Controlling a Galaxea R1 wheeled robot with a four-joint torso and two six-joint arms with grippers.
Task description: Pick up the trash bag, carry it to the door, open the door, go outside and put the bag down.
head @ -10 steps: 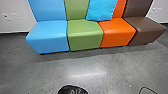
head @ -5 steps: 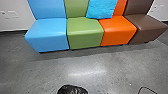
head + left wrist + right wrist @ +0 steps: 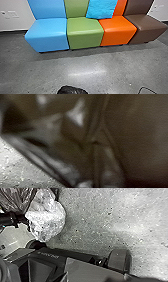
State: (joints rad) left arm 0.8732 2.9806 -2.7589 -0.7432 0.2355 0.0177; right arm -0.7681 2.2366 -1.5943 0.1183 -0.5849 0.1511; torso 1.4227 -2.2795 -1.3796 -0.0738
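One trash bag (image 3: pixel 72 90) is at the near edge of my head view, its dark top looking a touch lower and smoother than a moment ago while the seats beyond hold their place. I read that as the bag shifting slightly, so I judge the pick-up to be in hand. Close in the left wrist view, creased dark film (image 3: pixel 72 146) is probably the same bag. The right wrist view gives me pleated dark plastic (image 3: pixel 15 198) against a pale crumpled bundle (image 3: pixel 46 215). I cannot tell whether either tool is spread, pressed together or pinching plastic, so I won't trust the hold for driving. Farther out come grey floor (image 3: pixel 87 63), the row of coloured seats (image 3: pixel 85 35), a blue cushion (image 3: pixel 101 9) and a pale wall (image 3: pixel 15 22).
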